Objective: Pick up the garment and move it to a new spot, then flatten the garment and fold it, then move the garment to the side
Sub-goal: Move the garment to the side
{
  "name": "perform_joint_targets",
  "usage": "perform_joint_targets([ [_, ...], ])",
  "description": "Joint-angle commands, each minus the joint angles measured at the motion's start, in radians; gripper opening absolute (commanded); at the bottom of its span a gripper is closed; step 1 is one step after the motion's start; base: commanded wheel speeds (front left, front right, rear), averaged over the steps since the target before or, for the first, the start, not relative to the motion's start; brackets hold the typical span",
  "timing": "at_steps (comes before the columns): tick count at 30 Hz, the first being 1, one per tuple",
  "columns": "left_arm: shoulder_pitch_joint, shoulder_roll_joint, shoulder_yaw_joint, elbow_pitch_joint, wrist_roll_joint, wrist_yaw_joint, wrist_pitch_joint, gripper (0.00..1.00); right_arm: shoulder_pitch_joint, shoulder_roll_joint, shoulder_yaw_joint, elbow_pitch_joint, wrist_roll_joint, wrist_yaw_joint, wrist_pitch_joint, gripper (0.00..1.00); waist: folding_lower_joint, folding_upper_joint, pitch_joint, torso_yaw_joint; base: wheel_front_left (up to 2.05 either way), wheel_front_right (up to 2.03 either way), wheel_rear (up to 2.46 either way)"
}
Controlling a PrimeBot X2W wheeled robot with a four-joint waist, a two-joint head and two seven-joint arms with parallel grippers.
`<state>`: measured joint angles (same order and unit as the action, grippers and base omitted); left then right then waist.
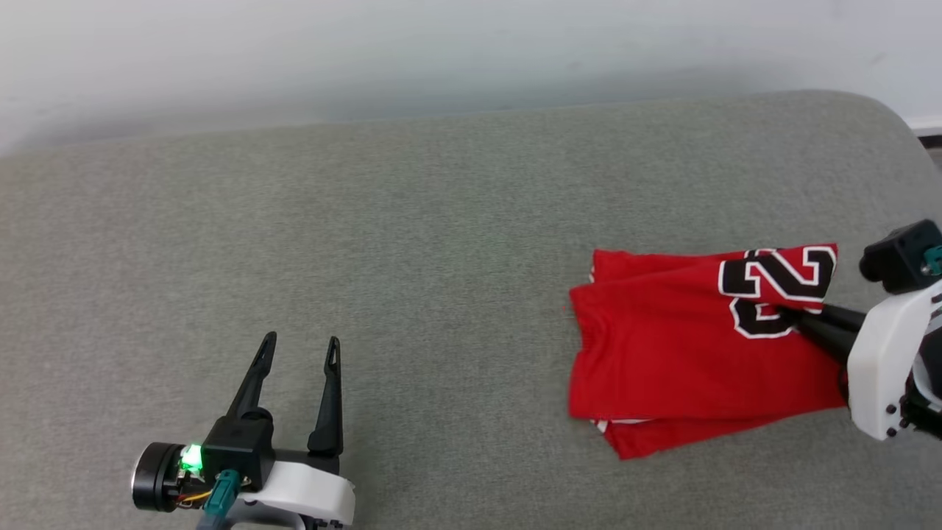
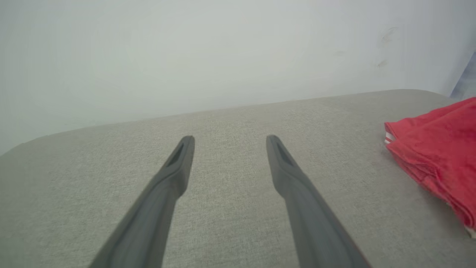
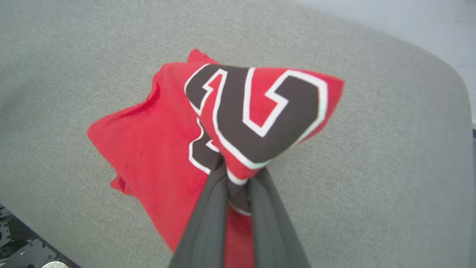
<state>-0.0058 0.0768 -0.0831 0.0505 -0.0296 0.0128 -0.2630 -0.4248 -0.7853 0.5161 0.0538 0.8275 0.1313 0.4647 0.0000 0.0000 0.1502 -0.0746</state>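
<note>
Right gripper (image 1: 796, 318) clamped on the folded garment (image 1: 662, 361) at its number print (fabric bunched between the fingers). Garment lies at 3 o'clock on the grey cushion (image 1: 412, 243). Left gripper (image 1: 302, 347), 7 o'clock, fingers spread wide.

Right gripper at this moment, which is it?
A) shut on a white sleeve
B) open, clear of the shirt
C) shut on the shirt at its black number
C: the right gripper is closed with the shirt bunched in it, right at the black, white-outlined number.
</note>
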Motion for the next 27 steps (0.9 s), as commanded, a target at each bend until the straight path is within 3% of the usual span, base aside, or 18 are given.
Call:
perform_joint_targets([
  [1, -0.013, -0.005, 0.001, -0.007, 0.007, 0.003, -0.002, 1.0, -0.023, -0.01, -0.008, -0.003, 0.004, -0.001, -0.004, 0.0, 0.0, 0.0, 0.014, -0.026, 0.0, 0.0, 0.0],
  [10, -0.064, 0.013, 0.006, -0.048, 0.02, -0.005, -0.002, 1.0, -0.084, -0.084, -0.073, 0.068, -0.033, -0.001, 0.01, 0.0, 0.0, 0.0, 0.128, -0.035, 0.0, 0.0, 0.0],
  [21, -0.146, 0.033, -0.003, -0.105, 0.035, -0.005, -0.002, 1.0, -0.153, -0.203, -0.176, 0.274, -0.12, -0.001, 0.017, 0.0, 0.0, 0.0, 0.284, -0.009, 0.0, 0.0, 0.0],
  [27, -0.176, 0.041, -0.015, -0.127, 0.041, -0.004, -0.002, 1.0, -0.201, -0.223, -0.228, 0.381, -0.155, -0.002, 0.012, 0.0, 0.0, 0.0, 0.336, -0.002, 0.0, 0.0, 0.0],
])
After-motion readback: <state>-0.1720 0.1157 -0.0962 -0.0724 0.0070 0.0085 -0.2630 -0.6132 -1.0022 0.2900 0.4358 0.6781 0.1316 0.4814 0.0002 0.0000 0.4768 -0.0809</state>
